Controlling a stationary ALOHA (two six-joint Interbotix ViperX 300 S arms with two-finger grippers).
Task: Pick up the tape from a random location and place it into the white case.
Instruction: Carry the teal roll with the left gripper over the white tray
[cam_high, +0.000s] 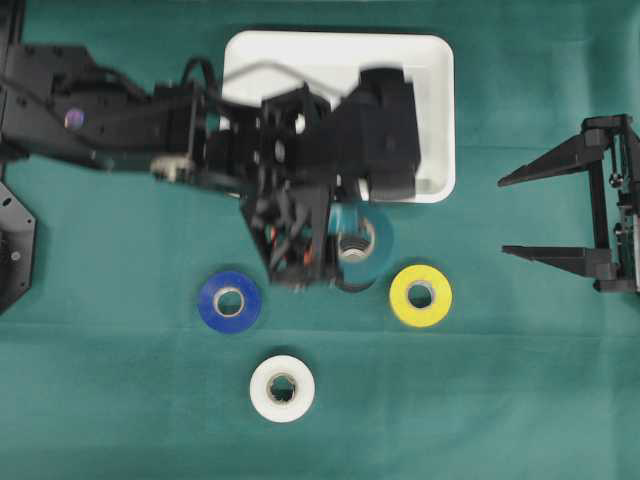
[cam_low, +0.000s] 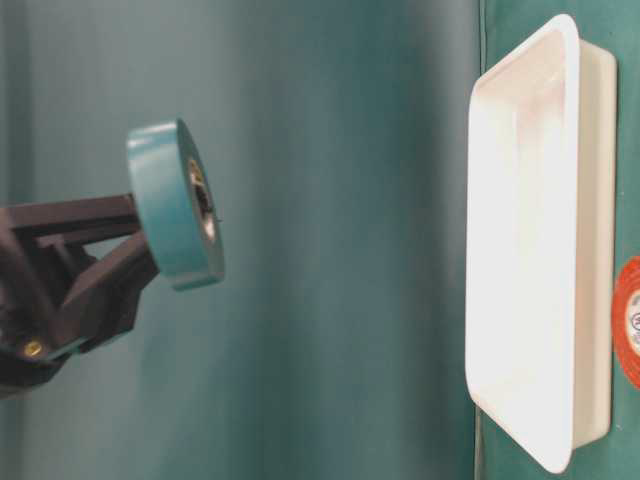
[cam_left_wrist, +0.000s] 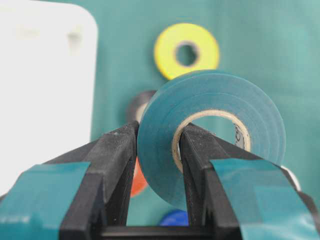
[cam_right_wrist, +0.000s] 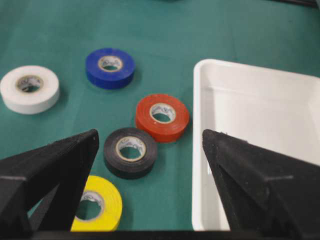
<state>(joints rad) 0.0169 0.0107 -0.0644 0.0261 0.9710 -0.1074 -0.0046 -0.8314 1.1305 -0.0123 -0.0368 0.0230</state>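
Note:
My left gripper is shut on a teal tape roll, one finger through its core and the other against its outer wall. The roll hangs above the table, just in front of the near rim of the white case. In the table-level view the teal roll sits upright at the fingertips, well apart from the case. My right gripper stands open at the right edge with nothing between its fingers.
Blue, yellow and white rolls lie on the green cloth in front of the case. A black roll and a red roll lie beside the case, under my left arm.

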